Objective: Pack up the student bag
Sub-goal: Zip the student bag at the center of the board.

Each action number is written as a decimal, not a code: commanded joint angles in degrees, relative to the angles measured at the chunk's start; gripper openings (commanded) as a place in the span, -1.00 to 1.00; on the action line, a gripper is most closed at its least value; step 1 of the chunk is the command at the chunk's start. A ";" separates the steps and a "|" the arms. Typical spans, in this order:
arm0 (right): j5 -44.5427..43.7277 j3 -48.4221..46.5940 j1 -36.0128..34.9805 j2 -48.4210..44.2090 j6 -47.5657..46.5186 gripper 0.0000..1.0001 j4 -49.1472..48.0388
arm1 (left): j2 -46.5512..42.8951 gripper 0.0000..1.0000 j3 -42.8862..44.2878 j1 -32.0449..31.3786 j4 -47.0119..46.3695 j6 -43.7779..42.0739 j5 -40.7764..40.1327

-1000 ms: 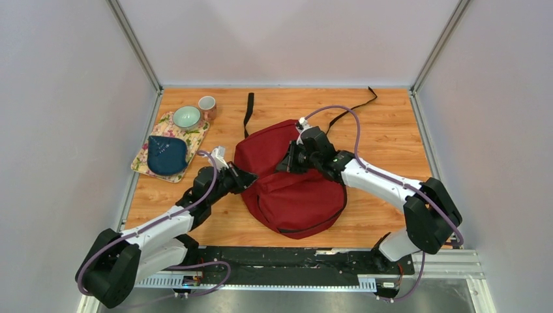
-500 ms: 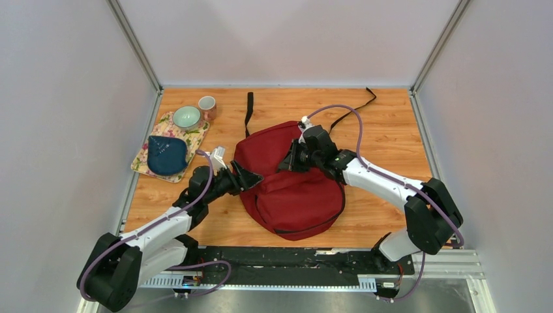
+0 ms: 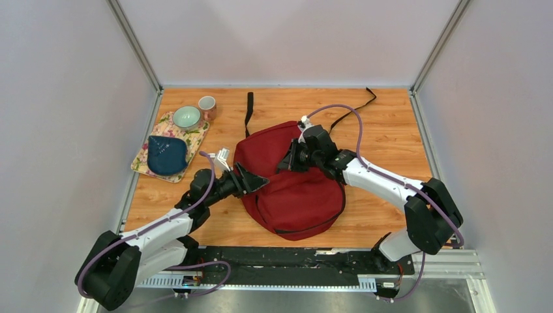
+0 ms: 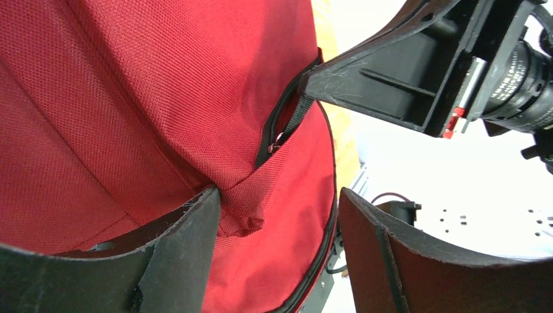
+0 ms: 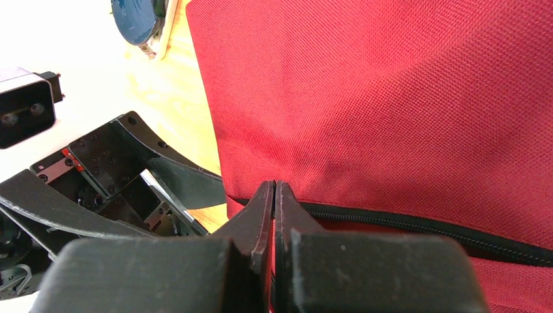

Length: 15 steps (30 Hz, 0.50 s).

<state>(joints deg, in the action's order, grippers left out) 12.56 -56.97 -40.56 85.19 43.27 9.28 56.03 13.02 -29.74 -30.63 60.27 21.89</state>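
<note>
— Red student bag (image 3: 293, 195): location?
— Flat on the wooden table (image 3: 385, 130), centre, between both arms.
— Left gripper (image 3: 255, 173)?
— Jaws wide at the bag's left edge, a fabric fold between them.
— Right gripper (image 5: 274, 189)?
— Fingers pressed together at the black zipper (image 5: 424, 228); any pinch on cloth unconfirmed.

Premises: a robotics laboratory test cell. Plain pale grey panel walls (image 3: 65, 98) held in silver aluminium frame posts (image 3: 134, 45) enclose a light wooden desk (image 3: 385, 130) at 9, 12 and 3 o'clock. Two white-and-black robot arms, left (image 3: 156, 228) and right (image 3: 378, 182), trailing purple cables (image 3: 339, 111), are bolted to a black metal rail (image 3: 280, 257) at 6 o'clock.
</note>
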 commanded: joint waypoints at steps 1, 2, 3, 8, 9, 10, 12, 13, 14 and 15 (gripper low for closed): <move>0.45 0.10 0.21 -1.08 0.15 -1.00 -2.51 | 0.13 0.49 1.04 -1.64 2.83 -2.96 -2.19; 0.45 0.19 0.21 -1.16 0.15 -1.00 -2.51 | -0.04 0.49 1.31 -1.81 4.08 -3.84 -2.99; 0.54 0.19 0.21 -1.25 0.24 -1.00 -2.51 | -0.13 0.47 1.66 -1.99 5.39 -5.32 -3.78; 0.98 0.54 0.12 -0.99 0.33 -1.00 -2.77 | 2.23 0.22 3.59 -2.08 7.17 -7.01 -4.67; 0.98 0.63 0.04 -1.08 0.41 -1.00 -2.77 | 2.76 0.18 3.94 -2.08 7.08 -6.92 -4.49; 0.98 0.72 -0.05 -1.08 0.42 -1.00 -2.77 | 3.20 0.15 4.30 -2.08 6.82 -6.92 -4.14; 0.98 0.72 -0.22 -1.25 0.33 -1.00 -2.86 | 4.17 0.02 4.56 -2.08 6.55 -6.83 -3.96; 0.98 0.81 -0.14 -1.25 0.41 -1.00 -2.78 | 4.35 0.00 4.65 -2.08 6.55 -6.83 -3.87; 0.98 0.98 -0.22 -1.34 0.42 -1.00 -2.69 | 4.61 -0.03 4.65 -2.08 6.64 -6.83 -4.05; 0.98 0.98 -0.23 -1.34 0.42 -1.00 -2.60 | 4.61 -0.06 4.65 -2.08 6.73 -6.92 -4.31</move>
<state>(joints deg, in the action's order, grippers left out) 13.15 -56.10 -40.58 85.19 43.51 9.02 60.07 15.51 -31.53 -23.99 54.92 17.87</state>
